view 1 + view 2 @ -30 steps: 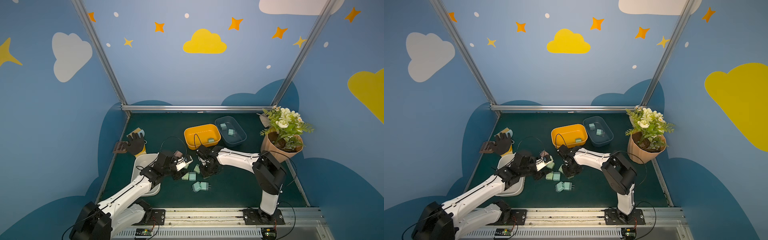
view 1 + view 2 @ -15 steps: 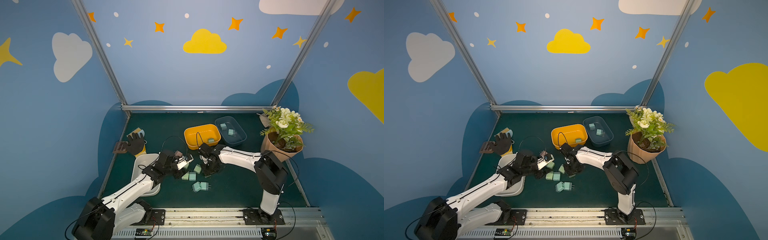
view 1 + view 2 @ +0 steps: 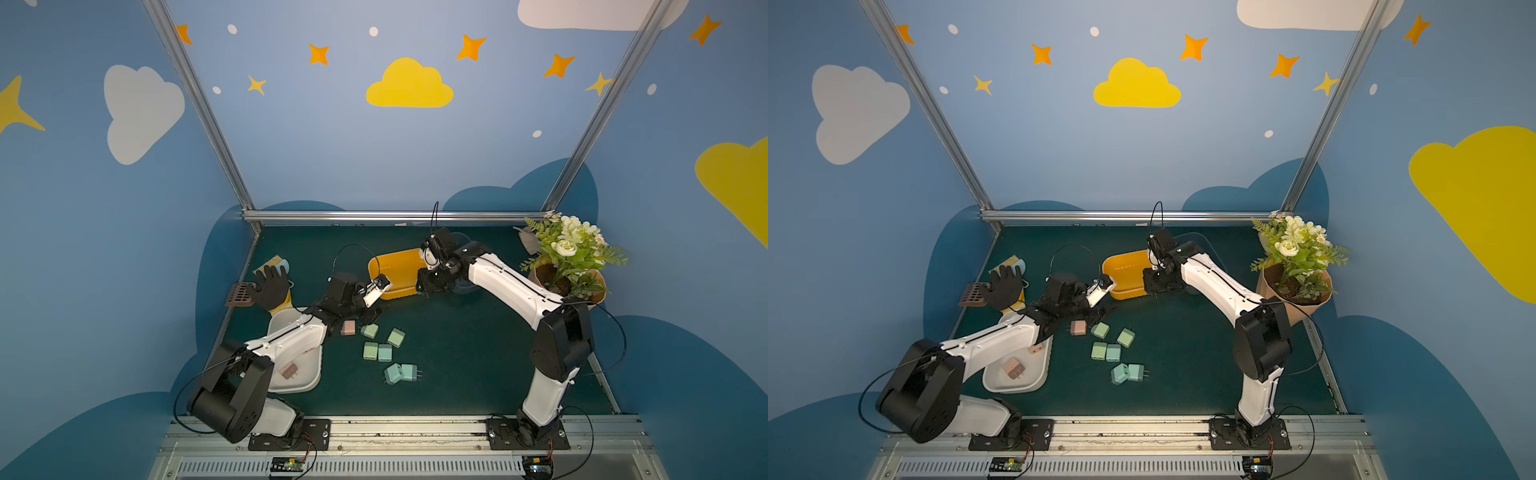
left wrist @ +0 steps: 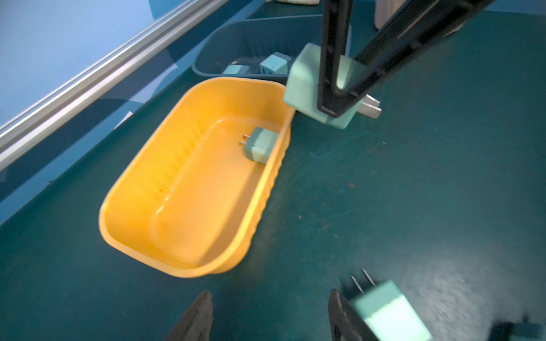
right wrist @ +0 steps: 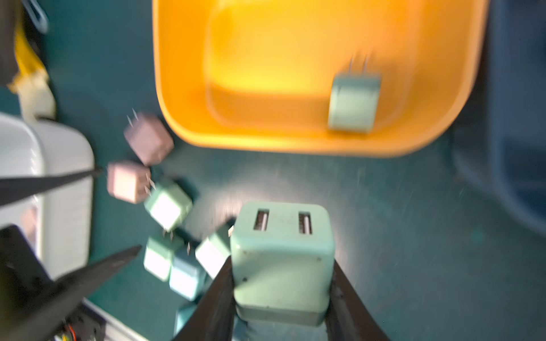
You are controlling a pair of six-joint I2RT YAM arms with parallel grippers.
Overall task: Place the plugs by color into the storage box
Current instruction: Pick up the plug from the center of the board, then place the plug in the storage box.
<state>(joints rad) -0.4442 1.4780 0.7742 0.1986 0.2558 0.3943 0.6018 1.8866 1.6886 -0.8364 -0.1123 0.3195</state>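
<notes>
Right wrist view: the right gripper (image 5: 280, 274) is clenched on a light green plug (image 5: 282, 257), just outside the near rim of the yellow tub (image 5: 266, 146), where another green plug (image 5: 353, 103) lies. The left gripper (image 4: 270, 298) gapes empty by the tub's left end.

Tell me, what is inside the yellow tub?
One light green plug lies in the yellow tub, close to an end wall. Nothing else is in it. In both top views the right arm covers that end, hiding the plug.
</notes>
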